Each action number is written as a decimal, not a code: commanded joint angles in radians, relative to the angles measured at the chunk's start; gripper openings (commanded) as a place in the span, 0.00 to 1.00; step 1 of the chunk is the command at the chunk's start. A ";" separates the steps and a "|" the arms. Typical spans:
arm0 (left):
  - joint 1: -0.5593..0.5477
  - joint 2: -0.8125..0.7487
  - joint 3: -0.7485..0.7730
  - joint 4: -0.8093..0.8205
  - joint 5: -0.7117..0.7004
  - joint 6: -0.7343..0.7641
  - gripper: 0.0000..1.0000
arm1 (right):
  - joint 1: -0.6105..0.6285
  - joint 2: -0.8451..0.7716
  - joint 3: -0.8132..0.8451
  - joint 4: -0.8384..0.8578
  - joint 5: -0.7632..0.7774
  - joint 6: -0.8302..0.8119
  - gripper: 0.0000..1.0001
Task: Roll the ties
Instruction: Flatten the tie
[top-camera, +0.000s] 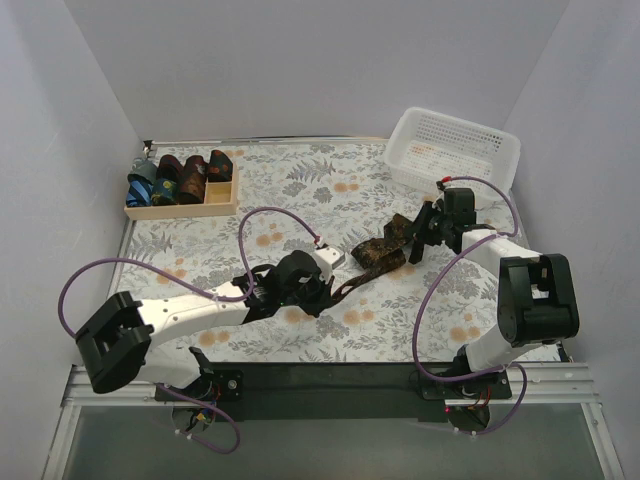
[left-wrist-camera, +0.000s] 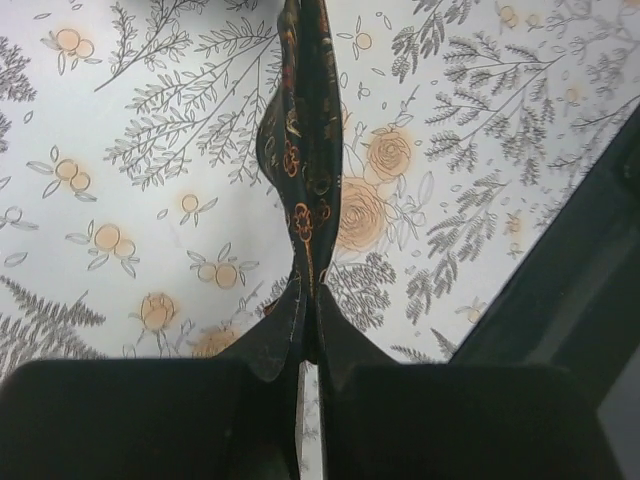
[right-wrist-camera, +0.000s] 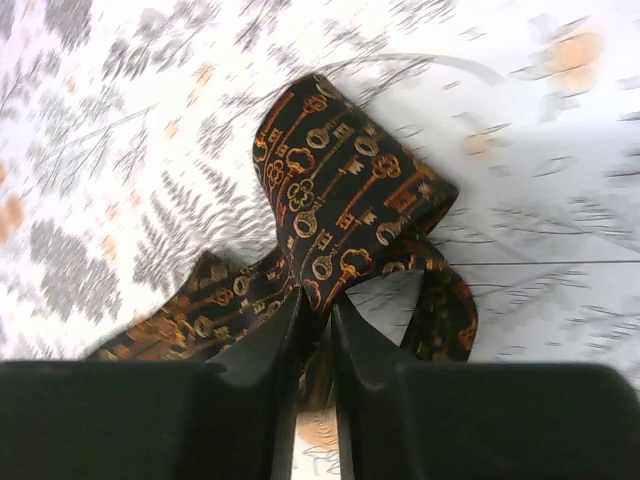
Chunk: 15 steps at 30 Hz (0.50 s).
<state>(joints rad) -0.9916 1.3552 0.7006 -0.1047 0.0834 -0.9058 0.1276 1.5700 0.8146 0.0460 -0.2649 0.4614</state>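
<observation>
A dark brown-black tie (top-camera: 378, 256) with an orange key pattern lies across the middle of the floral tablecloth. My left gripper (top-camera: 322, 290) is shut on its narrow end (left-wrist-camera: 305, 180), which runs away from the jaws. My right gripper (top-camera: 420, 240) is slightly open at the wide end (right-wrist-camera: 345, 205), which is folded over in a loop by the jaws. Several rolled ties (top-camera: 180, 178) sit in the wooden tray (top-camera: 183, 209) at the back left.
A white mesh basket (top-camera: 455, 152) stands at the back right, close behind my right arm. The black base rail (top-camera: 330, 378) runs along the near table edge and shows in the left wrist view (left-wrist-camera: 560, 270).
</observation>
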 joint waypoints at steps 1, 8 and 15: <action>-0.004 -0.157 0.049 -0.159 -0.054 -0.099 0.00 | -0.042 -0.065 0.054 -0.078 0.185 -0.061 0.24; 0.198 -0.312 0.103 -0.348 0.068 -0.245 0.00 | -0.048 -0.123 0.095 -0.133 0.293 -0.147 0.53; 0.393 -0.352 0.138 -0.458 0.072 -0.236 0.00 | -0.020 -0.186 0.067 -0.138 0.173 -0.222 0.63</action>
<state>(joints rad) -0.6342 1.0164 0.7944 -0.4580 0.1253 -1.1309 0.0834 1.4208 0.8680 -0.0837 -0.0372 0.3058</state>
